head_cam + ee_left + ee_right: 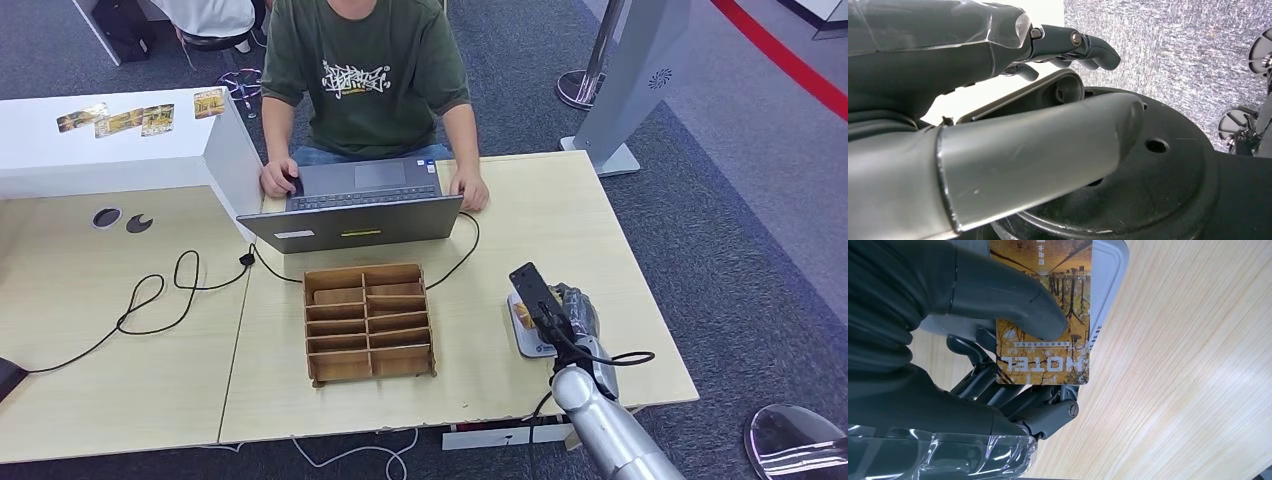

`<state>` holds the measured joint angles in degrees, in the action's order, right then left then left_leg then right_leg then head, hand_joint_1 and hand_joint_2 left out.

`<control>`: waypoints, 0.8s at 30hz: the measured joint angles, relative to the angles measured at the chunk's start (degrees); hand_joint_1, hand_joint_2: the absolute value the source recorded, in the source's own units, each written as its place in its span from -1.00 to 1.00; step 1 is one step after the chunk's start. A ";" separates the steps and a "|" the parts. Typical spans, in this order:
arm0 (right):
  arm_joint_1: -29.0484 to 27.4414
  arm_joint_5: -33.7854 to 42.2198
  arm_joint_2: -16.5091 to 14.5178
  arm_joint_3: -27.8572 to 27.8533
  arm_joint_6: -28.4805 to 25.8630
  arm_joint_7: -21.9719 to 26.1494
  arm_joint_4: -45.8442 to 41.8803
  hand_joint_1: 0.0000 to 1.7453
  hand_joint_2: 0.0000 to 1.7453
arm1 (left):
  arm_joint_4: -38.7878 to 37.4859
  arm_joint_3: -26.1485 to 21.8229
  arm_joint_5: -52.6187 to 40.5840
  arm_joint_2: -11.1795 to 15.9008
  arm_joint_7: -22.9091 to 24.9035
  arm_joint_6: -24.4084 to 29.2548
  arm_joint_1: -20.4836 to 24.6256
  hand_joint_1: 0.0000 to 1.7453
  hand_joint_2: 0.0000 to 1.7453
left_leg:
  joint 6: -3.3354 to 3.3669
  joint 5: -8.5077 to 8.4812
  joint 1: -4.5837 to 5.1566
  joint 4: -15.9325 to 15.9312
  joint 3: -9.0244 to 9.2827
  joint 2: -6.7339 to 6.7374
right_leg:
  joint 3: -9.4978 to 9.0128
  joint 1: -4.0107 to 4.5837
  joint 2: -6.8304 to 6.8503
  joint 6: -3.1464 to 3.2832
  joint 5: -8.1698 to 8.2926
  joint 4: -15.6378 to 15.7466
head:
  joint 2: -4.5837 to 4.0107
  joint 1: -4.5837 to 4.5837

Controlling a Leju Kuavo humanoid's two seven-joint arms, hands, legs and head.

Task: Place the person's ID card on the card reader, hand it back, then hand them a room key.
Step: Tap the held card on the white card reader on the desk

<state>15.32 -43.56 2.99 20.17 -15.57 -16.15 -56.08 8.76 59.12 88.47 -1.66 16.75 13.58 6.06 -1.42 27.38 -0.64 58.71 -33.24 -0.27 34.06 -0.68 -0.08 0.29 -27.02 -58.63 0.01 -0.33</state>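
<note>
My right hand (973,340) pinches a yellow card (1048,365) printed "HOTEL", with the thumb on its face and the fingers under it. The card lies partly over the grey-white card reader (1110,270). In the head view the right hand (572,310) hovers over the reader (520,335) near the table's right edge. My left hand (998,60) hangs by my side, fingers apart and holding nothing. A person in a green shirt (365,70) sits across the table with both hands at a laptop.
A grey laptop (355,215) stands between me and the person. A wooden divided box (368,322) sits mid-table, left of the reader. A black cable (150,300) loops across the left table. Several yellow cards (130,118) lie on a white partition at the back left.
</note>
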 joint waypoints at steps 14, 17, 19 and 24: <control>-3.58 -3.78 -0.57 0.73 -11.10 3.72 -5.90 1.00 1.00 | 0.00 0.00 0.37 -0.02 -0.57 0.15 -0.04 -1.00 -1.00 | 0.00 0.00 0.00 0.00 -0.07 -0.03 | 0.05 0.00 0.03 0.00 -0.01 0.00 | 0.01 0.00; -4.70 -4.21 -0.62 0.73 -11.70 4.05 -7.72 1.00 1.00 | 0.00 0.00 0.38 -0.02 -0.60 0.17 -0.04 -1.00 -1.00 | 0.00 0.00 0.00 0.00 -0.09 -0.03 | 0.08 0.00 0.02 0.00 -0.01 0.00 | 0.00 0.00; -5.27 -4.43 -0.63 0.73 -11.81 4.22 -8.59 1.00 1.00 | 0.00 0.00 0.38 -0.02 -0.60 0.17 -0.04 -1.00 -1.00 | 0.00 0.00 0.00 0.00 -0.10 -0.03 | 0.08 0.00 0.03 0.00 -0.01 0.00 | 0.01 0.00; -6.68 -5.08 -1.09 0.03 -15.47 7.08 -10.68 1.00 1.00 | 0.00 0.00 0.33 -0.03 -0.63 0.41 -0.04 -1.00 -1.00 | 0.00 0.00 0.01 0.00 -0.11 -0.03 | 0.09 0.00 0.03 0.00 -0.01 0.00 | 0.00 0.00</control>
<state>8.64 -48.64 1.90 20.20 -31.04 -9.07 -66.76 8.76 59.12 88.80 -1.69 16.12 13.99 6.02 -1.42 27.38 -0.63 58.71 -33.35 -0.30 34.16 -0.68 -0.04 0.29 -27.03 -58.62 0.02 -0.33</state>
